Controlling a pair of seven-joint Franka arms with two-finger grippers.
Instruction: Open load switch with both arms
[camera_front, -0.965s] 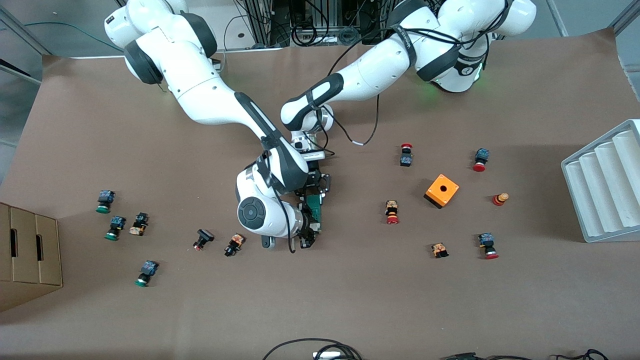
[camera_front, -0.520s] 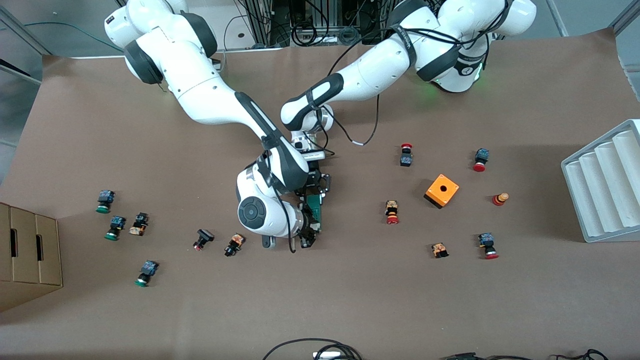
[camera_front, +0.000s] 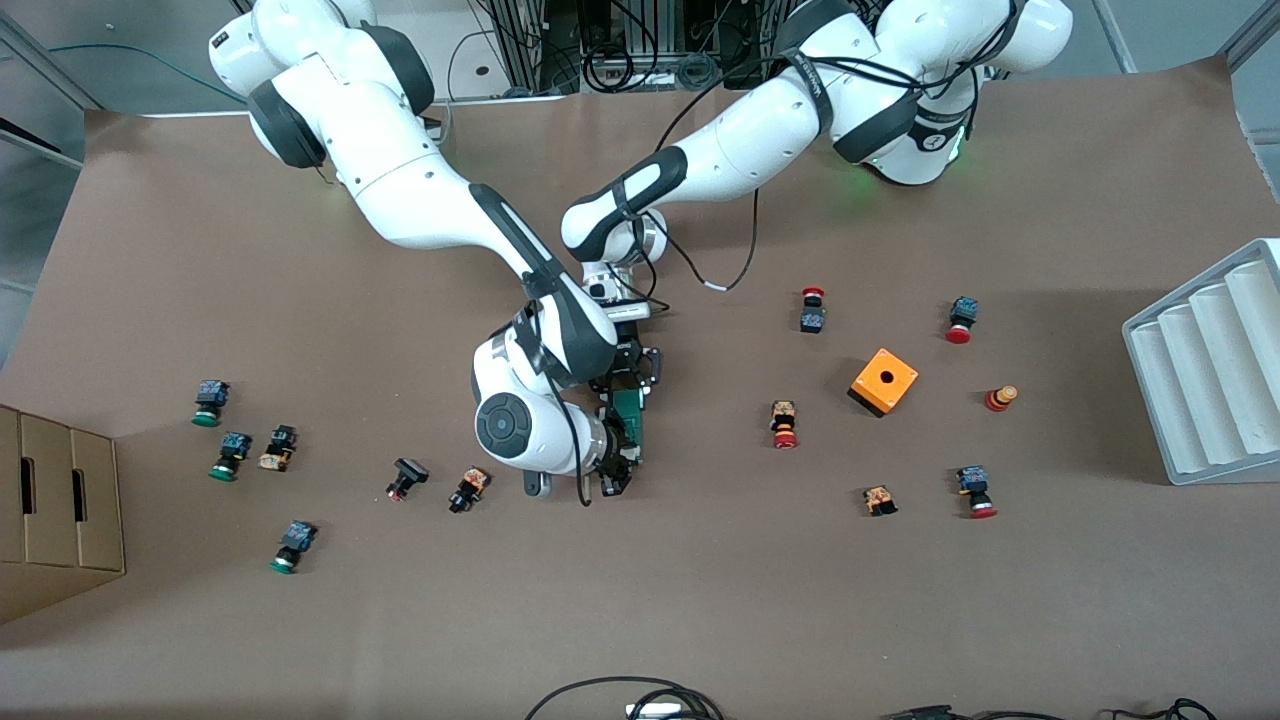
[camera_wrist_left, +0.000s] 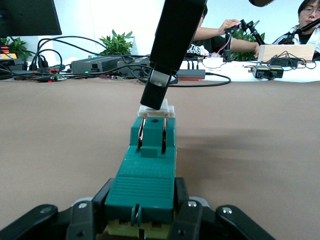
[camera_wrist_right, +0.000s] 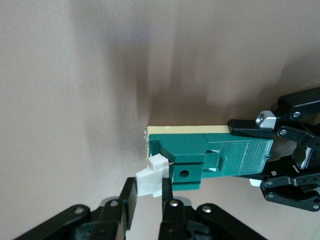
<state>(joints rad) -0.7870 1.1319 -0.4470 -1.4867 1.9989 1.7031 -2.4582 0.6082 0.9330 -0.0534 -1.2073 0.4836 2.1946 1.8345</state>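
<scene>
Mid-bench, well clear of every edge, the left gripper (camera_wrist_left: 145, 220) has its jaws clamped on the green load switch (camera_front: 629, 412), while the right gripper (camera_wrist_right: 146, 197) pinches the white block (camera_wrist_right: 149, 180) at its end.

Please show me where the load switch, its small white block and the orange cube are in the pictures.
load switch (camera_wrist_left: 145, 175): left wrist view, on its green ribbed top.
white block (camera_wrist_right: 148, 180): right wrist view, on its face between the right gripper's fingers.
orange cube (camera_front: 884, 381): front view, on its top beside the hole.
</scene>
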